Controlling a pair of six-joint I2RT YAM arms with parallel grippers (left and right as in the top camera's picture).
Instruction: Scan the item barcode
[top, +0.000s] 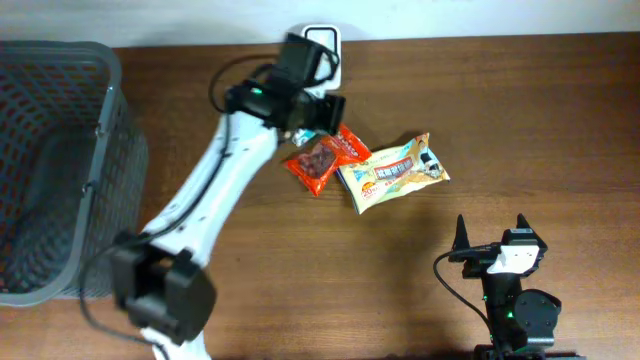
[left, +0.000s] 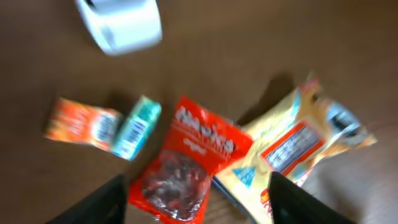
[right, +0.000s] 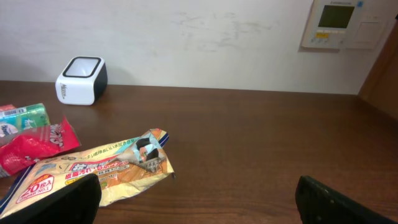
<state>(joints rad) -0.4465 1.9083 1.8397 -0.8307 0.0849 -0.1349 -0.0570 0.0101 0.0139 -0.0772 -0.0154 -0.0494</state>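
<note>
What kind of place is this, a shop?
Probably a pretend shop checkout set up on a wooden table, not a real store. You can see a white barcode scanner, some snack packets and a grey shopping basket.

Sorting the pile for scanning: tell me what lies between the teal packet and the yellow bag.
The red snack bag lies there, touching the yellow bag; the left wrist view shows it.
</note>
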